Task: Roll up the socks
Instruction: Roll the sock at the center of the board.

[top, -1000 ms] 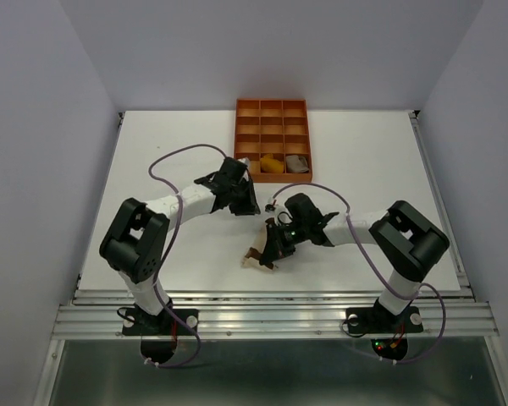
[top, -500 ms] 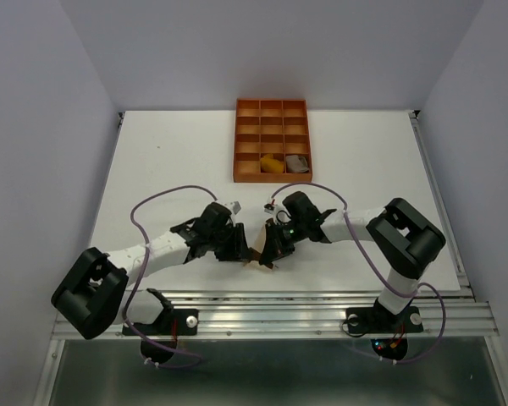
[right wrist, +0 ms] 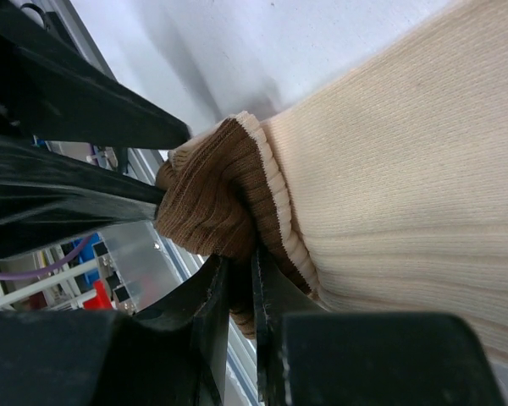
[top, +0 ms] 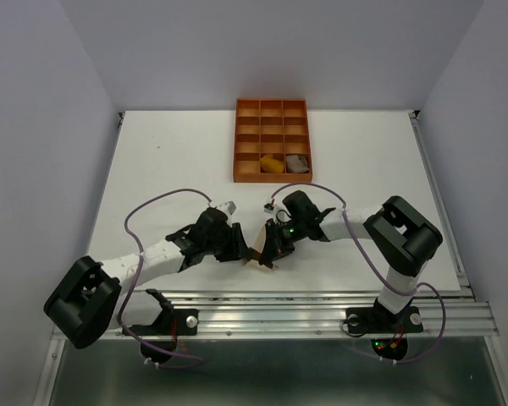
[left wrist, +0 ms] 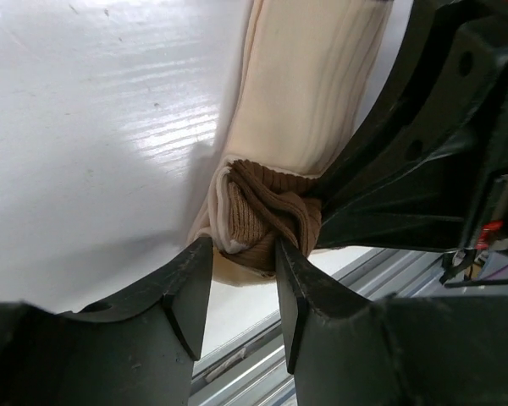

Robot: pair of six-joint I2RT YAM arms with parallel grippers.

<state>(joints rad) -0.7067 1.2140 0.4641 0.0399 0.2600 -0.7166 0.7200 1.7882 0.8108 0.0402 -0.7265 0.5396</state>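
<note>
Two arms meet over one sock at the 6 o'clock edge of the white counter (top: 364, 169), as I watch from the overhead camera. The colour-blocked sock (left wrist: 309, 101) lies flat on the counter close to the near rail, its cream body running away toward 12 o'clock in the left wrist view and its brown ribbed cuff bunched into a fold at the near end.

The left gripper (left wrist: 243, 254) comes in from 9 o'clock of the sock. Its jaws stand apart, one on each side of the brown fold, and both look to be touching the fabric. I cannot tell whether they are squeezing it.

The right gripper (right wrist: 240, 266) sits at 3 o'clock of the sock, just beside the left one. Its jaws are nearly together, pinching a thin layer of the brown cuff where the white edging meets the cream.

At 12 o'clock on the counter, well apart from the arms, lies the orange tray (top: 236, 139). In its nearest row the mustard sock (top: 272, 166) fills the middle compartment as a rounded bundle, and the taupe sock (top: 298, 161) sits in the compartment at its 3 o'clock side, too small for me to make out its stripes.
</note>
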